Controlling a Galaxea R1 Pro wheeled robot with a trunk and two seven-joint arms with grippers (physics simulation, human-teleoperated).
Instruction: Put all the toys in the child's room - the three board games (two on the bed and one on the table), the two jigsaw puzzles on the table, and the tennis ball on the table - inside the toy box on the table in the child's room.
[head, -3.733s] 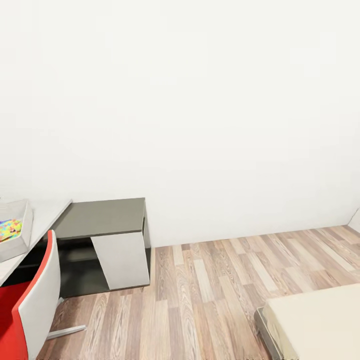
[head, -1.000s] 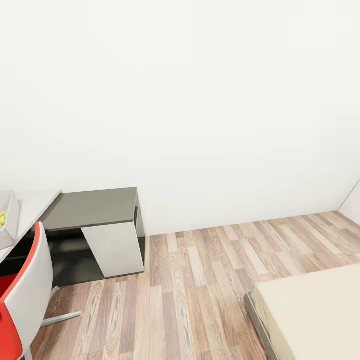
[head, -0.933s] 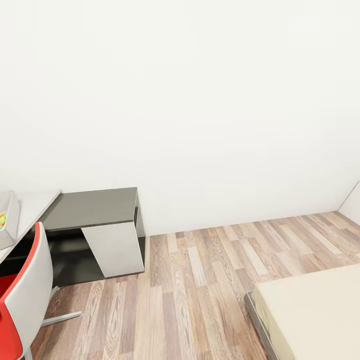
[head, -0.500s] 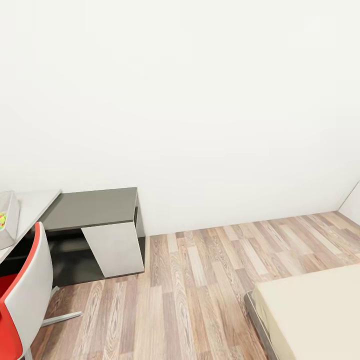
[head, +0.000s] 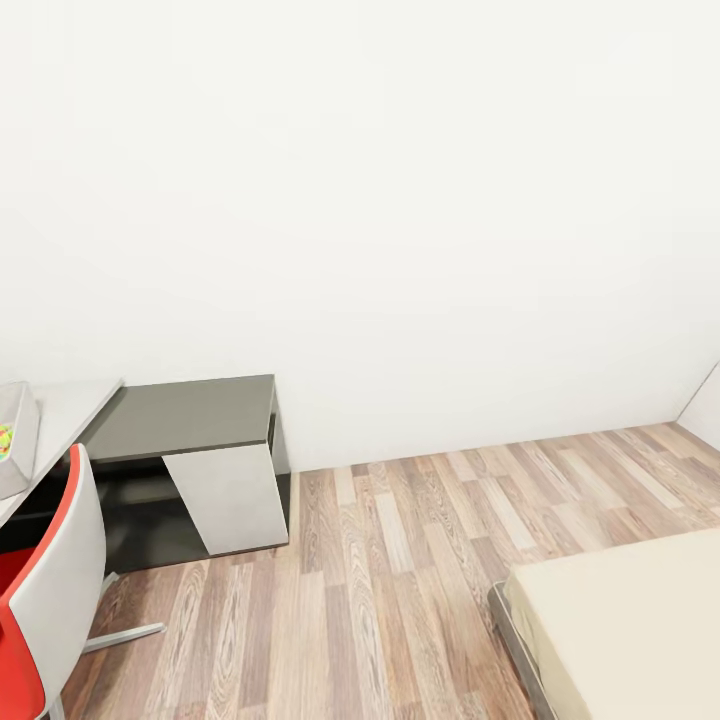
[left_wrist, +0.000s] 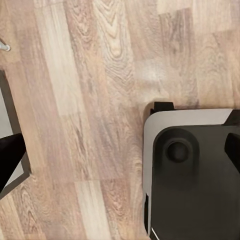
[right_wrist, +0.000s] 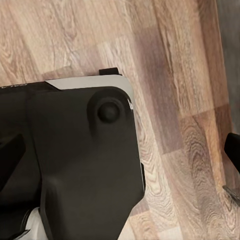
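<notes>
The toy box (head: 16, 436) shows as a light grey wall at the head view's far left edge, standing on the table's pale top (head: 72, 408). A sliver of a jigsaw puzzle (head: 5, 441) with its coloured pattern shows inside it. The lower dark grey section of the table (head: 185, 414) runs right along the wall. A corner of the bed (head: 630, 625), with a beige mattress, sits at the lower right. The board games and the tennis ball are out of view. My left gripper (left_wrist: 120, 160) and right gripper (right_wrist: 120, 152) hang open over the wooden floor, beside my dark base.
A red and white swivel chair (head: 45, 590) stands at the lower left in front of the table. Wooden floor (head: 400, 560) stretches between the table and the bed. A white wall (head: 400, 200) closes off the back.
Since 3.7 s ago the camera has turned right, sliding the table and toy box leftward and showing more of the bed. Over the last second nothing has changed.
</notes>
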